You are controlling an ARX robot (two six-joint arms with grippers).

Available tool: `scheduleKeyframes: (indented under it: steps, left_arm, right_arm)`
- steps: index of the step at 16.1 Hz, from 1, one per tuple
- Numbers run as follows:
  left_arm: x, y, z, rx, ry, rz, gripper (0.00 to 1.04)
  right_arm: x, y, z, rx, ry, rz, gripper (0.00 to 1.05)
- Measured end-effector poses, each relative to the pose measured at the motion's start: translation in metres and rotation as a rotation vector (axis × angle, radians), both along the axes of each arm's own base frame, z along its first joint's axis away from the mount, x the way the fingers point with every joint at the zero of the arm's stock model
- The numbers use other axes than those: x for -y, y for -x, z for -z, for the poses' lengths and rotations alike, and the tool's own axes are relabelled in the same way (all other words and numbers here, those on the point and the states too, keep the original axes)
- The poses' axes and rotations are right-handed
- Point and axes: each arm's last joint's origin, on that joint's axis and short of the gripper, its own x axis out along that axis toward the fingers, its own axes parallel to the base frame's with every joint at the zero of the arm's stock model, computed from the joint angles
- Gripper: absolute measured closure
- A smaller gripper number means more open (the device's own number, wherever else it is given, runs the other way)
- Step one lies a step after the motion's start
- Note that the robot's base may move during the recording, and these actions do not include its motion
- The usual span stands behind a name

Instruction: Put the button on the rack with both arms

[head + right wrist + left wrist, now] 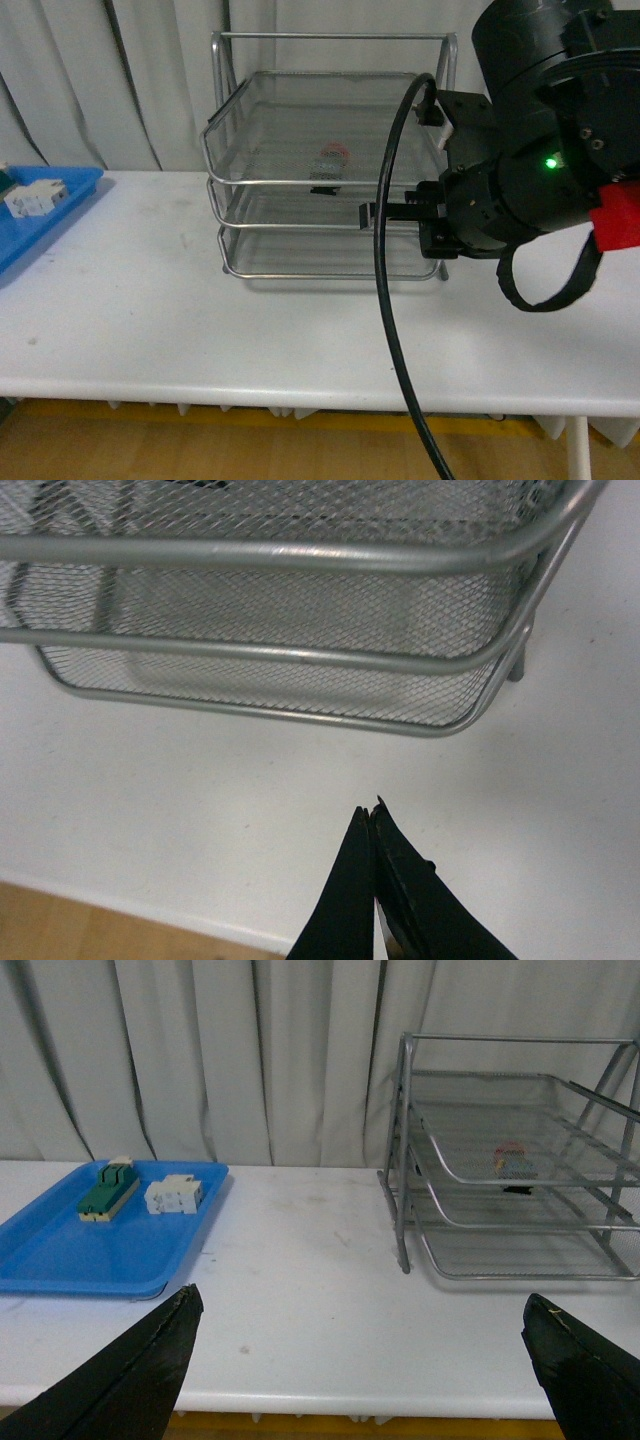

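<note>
Nearest the front camera, the bulky black right arm (560, 150) with its green indicator light and red trim fills the right side of the view, a thick black cable (395, 330) looping down from it past the front edge of the white tabletop (150, 320). Its gripper (372, 900), seen from its own wrist camera, has both black fingers pressed together with nothing between them, hanging over bare tabletop just in front of the rack's bottom tier. The left gripper (360, 1375) shows only as two black fingertips (140, 1380) spread wide apart, empty, above the front edge of the tabletop.

Farther back, towards the rear edge, stands the silver metal three-tier wire-mesh rack (330, 165). The small push-button with a round red cap on a dark body (331, 160) lies on its side on the mesh of the middle tier, about mid-tray.

At the far left edge of the tabletop rests a flat blue plastic tray (60, 1255), carrying a green-and-cream rectangular component (108, 1191) and, just beside it, a white terminal block (173, 1195). Pale pleated curtains (250, 1060) hang behind everything.
</note>
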Motion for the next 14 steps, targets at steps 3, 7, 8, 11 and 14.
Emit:
scheduleKeyframes:
  steps: [3, 7, 8, 11, 14]
  left_arm:
    - [0.0, 0.0, 0.0, 0.0, 0.0, 0.0, 0.07]
    - [0.0, 0.0, 0.0, -0.001, 0.0, 0.0, 0.07]
    - [0.0, 0.0, 0.0, 0.0, 0.0, -0.002, 0.07]
    - [0.0, 0.0, 0.0, 0.0, 0.0, -0.001, 0.07]
    - [0.0, 0.0, 0.0, 0.0, 0.0, 0.0, 0.07]
  right_arm:
    - [0.025, 0.044, -0.008, 0.03, -0.163, -0.002, 1.03]
    - [0.13, 0.142, -0.035, 0.673, -0.023, 0.261, 1.03]
    - [0.147, 0.173, -0.037, 0.74, 0.031, 0.31, 1.03]
    - [0.143, 0.2, -0.027, 0.737, 0.055, 0.246, 1.03]
    - [0.143, 0.229, -0.011, 0.728, 0.066, 0.242, 1.03]
